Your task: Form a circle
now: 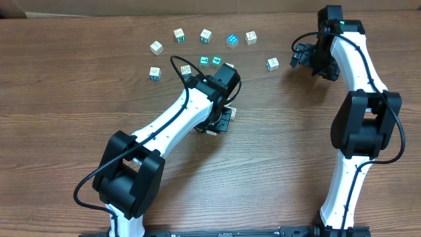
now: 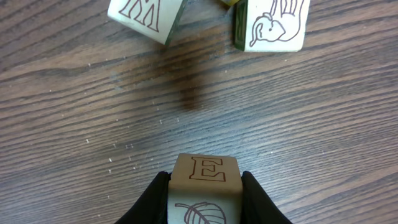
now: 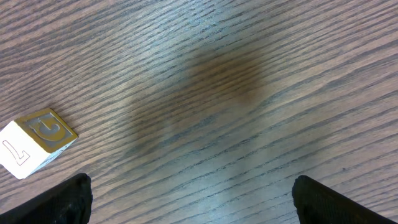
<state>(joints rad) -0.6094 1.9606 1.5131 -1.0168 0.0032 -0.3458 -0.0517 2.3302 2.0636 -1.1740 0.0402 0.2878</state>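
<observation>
Left gripper (image 2: 204, 194) is narrow, clamped on the E cube (image 2: 205, 174), which has a leaf print on its near face and is held well clear of the counter (image 1: 276, 145). M cube (image 2: 146, 15) and elephant cube (image 2: 273, 25) lie ahead of it, apart. Right gripper (image 3: 196, 208) is spread wide with nothing between the fingers; a G cube (image 3: 37, 140) lies near its left finger. The other letter cubes (image 1: 206, 35) form a loose open arc at the far side of the counter, not a closed ring.

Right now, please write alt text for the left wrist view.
The left pincer grips the E cube, a leaf on its near face. Beyond it, an M cube and an elephant cube lie on the wooden table.
</observation>
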